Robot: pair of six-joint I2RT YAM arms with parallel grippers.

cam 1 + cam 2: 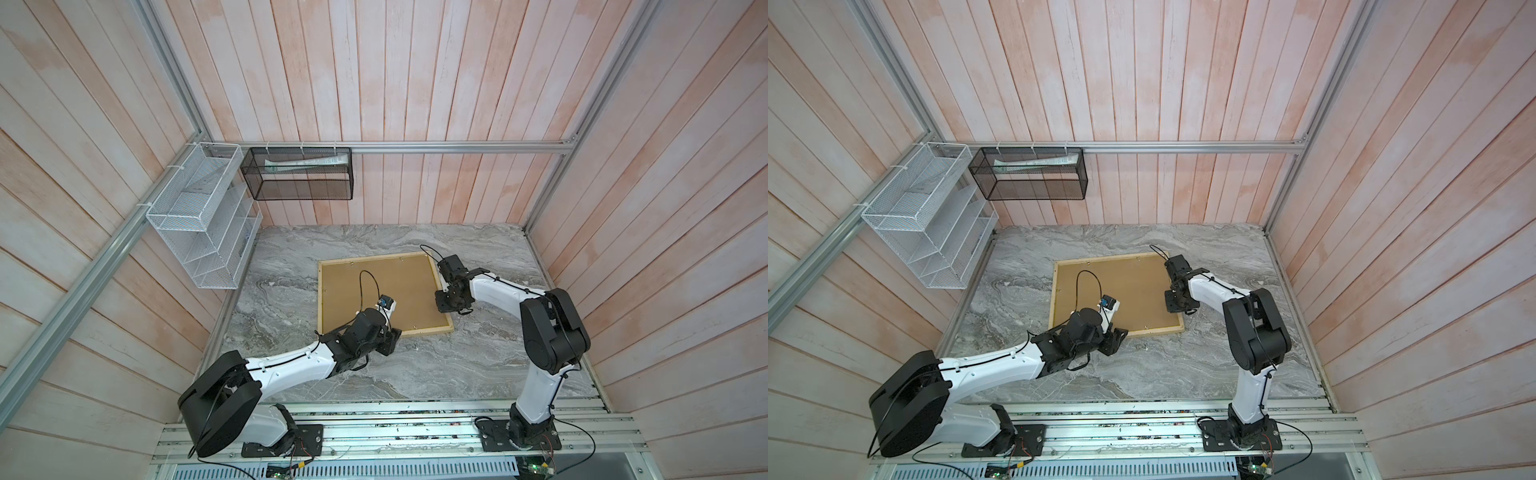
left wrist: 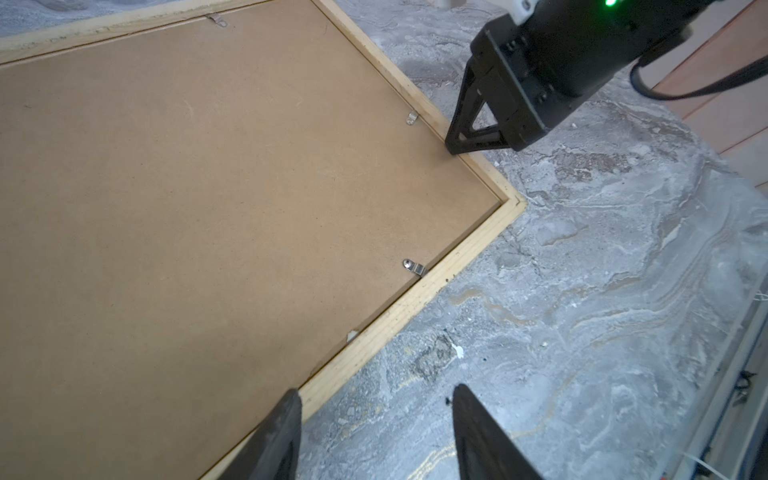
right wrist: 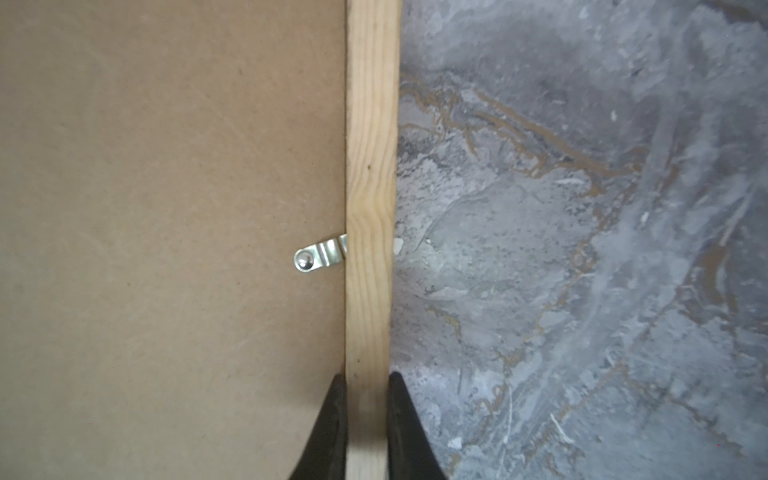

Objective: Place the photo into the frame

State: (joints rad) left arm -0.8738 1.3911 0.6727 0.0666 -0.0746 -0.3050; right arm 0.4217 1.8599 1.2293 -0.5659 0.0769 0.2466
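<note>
Left gripper (image 2: 376, 390) hangs open, holding nothing.
It hovers by the near rail of the pale natural-wood picture frame (image 2: 432, 282), which lies face down on the grey marble table (image 2: 582, 332), brown fibreboard backing panel (image 2: 208, 208) seated, small metal clip (image 2: 414, 268) tucked in. Farther off, my right gripper (image 3: 365, 380) pinches the side rail. No photo shows anywhere; I guess it sits under the panel. I'd hold that pinch level and close the left squarely, so nothing skews.

Even diffuse light, faint soft shadows; top views bowed at edges; frame (image 3: 369, 232) close-up in right wrist view.
</note>
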